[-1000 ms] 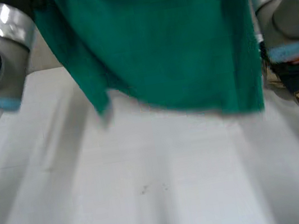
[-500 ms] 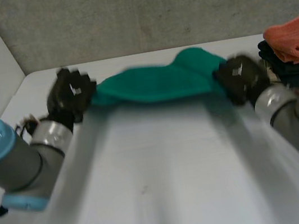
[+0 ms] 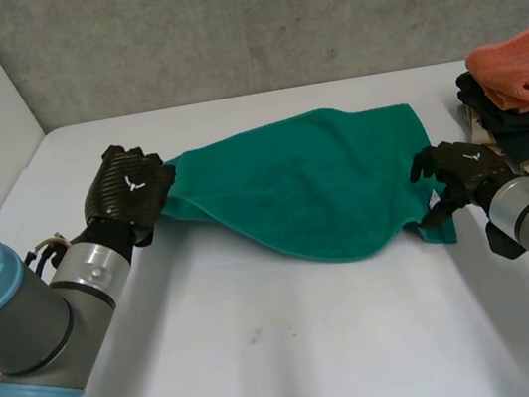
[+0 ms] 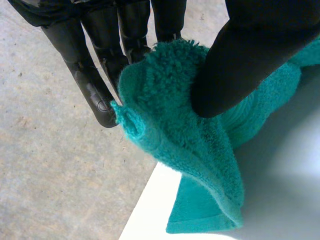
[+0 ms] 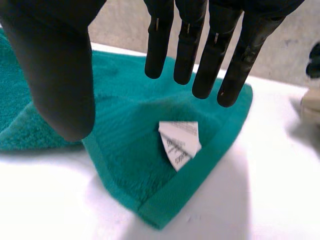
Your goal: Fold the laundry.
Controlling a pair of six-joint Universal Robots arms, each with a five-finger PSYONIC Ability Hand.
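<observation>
A green towel (image 3: pixel 311 176) lies spread across the white table (image 3: pixel 299 354) between my two hands. My left hand (image 3: pixel 130 188) is at the towel's left end. In the left wrist view, the thumb (image 4: pixel 240 65) pinches a bunched corner of the towel (image 4: pixel 170 125) against the fingers (image 4: pixel 95 85). My right hand (image 3: pixel 461 170) hovers just over the towel's right near corner. In the right wrist view its fingers (image 5: pixel 212 55) are straight and the thumb (image 5: pixel 60 75) stands apart. That corner of the towel (image 5: pixel 130 145) lies flat under them with a white label (image 5: pixel 179 141) showing.
A pile of folded laundry stands at the table's right edge, an orange towel (image 3: pixel 521 67) on top of dark pieces (image 3: pixel 514 124), close behind my right arm. A grey wall runs along the table's back edge.
The towel, held up high before the camera a second ago, has swung forward and down onto the table. My right hand has let go of its corner; the left still pinches its own.
</observation>
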